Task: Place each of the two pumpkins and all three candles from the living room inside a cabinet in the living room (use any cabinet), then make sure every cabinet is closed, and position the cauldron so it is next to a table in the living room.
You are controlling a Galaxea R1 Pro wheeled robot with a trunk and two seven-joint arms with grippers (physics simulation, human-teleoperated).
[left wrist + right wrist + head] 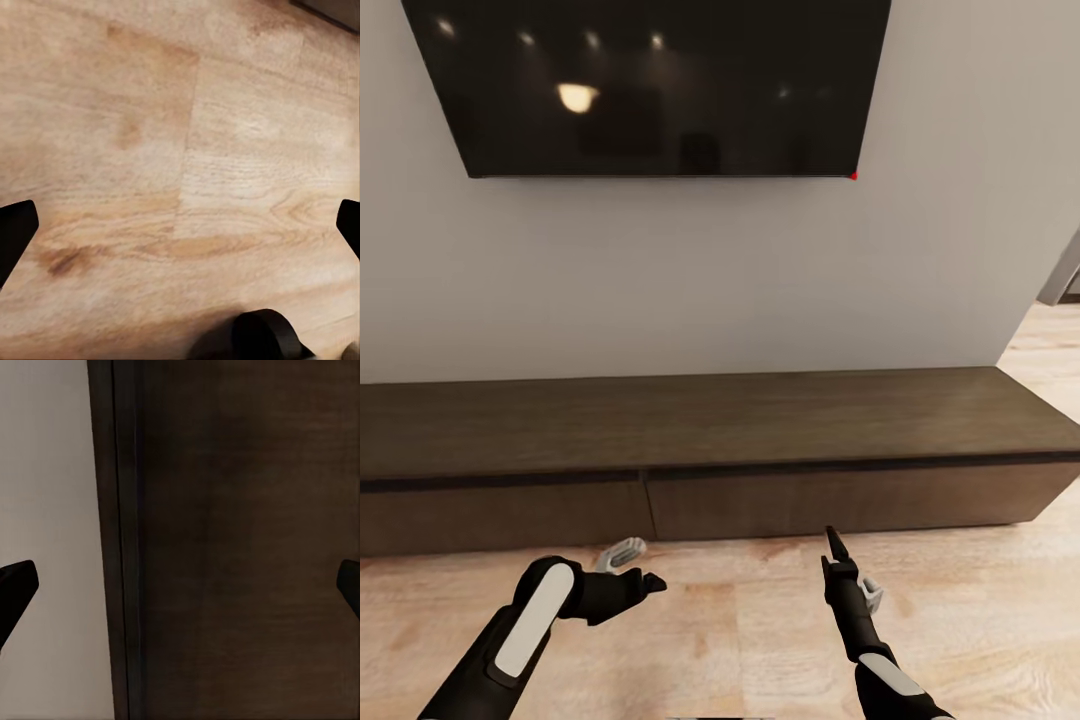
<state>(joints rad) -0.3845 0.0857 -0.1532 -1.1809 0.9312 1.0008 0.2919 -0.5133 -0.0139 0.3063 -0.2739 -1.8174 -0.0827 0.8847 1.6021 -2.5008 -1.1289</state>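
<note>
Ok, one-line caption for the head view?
Both grippers, left and right, empty above the wood floor, facing the closed cabinet under a wall-mounted TV.

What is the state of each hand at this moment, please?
Left hand: open, empty, pointing down at the wooden floor.
Right hand: open, empty, facing the cabinet.

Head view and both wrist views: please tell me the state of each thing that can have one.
cabinet: both drawer fronts shut, top bare
television: screen dark, off
left gripper: open, holding nothing, above the floor
right gripper: open, holding nothing, pointing at the cabinet
</note>
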